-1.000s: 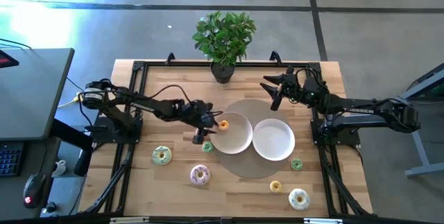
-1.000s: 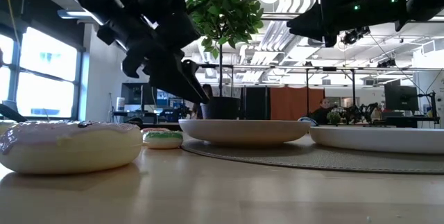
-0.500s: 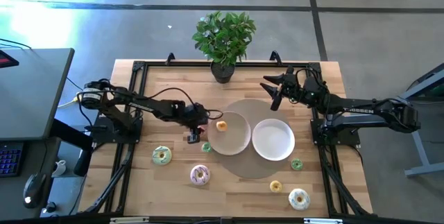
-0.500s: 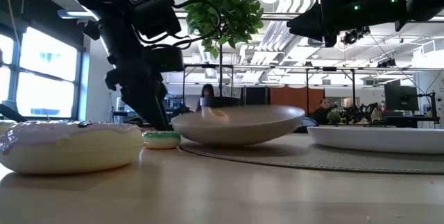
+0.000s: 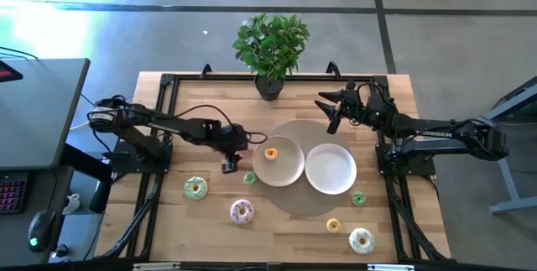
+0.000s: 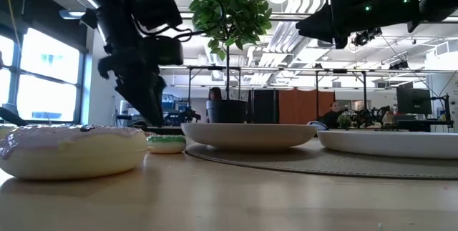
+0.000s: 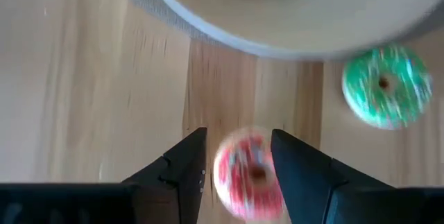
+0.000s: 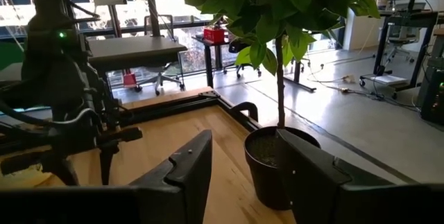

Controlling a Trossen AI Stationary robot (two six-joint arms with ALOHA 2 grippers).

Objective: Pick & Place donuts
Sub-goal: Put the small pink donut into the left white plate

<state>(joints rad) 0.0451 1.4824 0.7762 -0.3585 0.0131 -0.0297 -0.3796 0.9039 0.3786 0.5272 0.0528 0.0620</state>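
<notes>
My left gripper (image 5: 228, 165) (image 7: 238, 137) hangs open just left of the left white plate (image 5: 289, 170), fingers pointing down. A small red-iced donut (image 7: 248, 174) lies on the table between its fingertips; I cannot tell if they touch it. A small green donut (image 7: 386, 85) (image 5: 250, 178) lies beside it. An orange donut (image 5: 270, 154) rests on the left plate. My right gripper (image 5: 331, 113) (image 8: 243, 154) waits open, raised over the far right of the table.
The right white plate (image 5: 331, 169) shares a round grey mat (image 5: 295, 206) with the left one. Other donuts lie near the front edge: green-iced (image 5: 195, 189), pink (image 5: 242, 212), small green (image 5: 358, 198), small yellow (image 5: 334, 225), white (image 5: 362, 240). A potted plant (image 5: 270, 53) stands at the far edge.
My left gripper has drawn back from the left plate's rim toward the table's left edge and turned its fingers down. The orange donut stays on the plate. Half a second ago the plate was tipped up; now it lies level again.
</notes>
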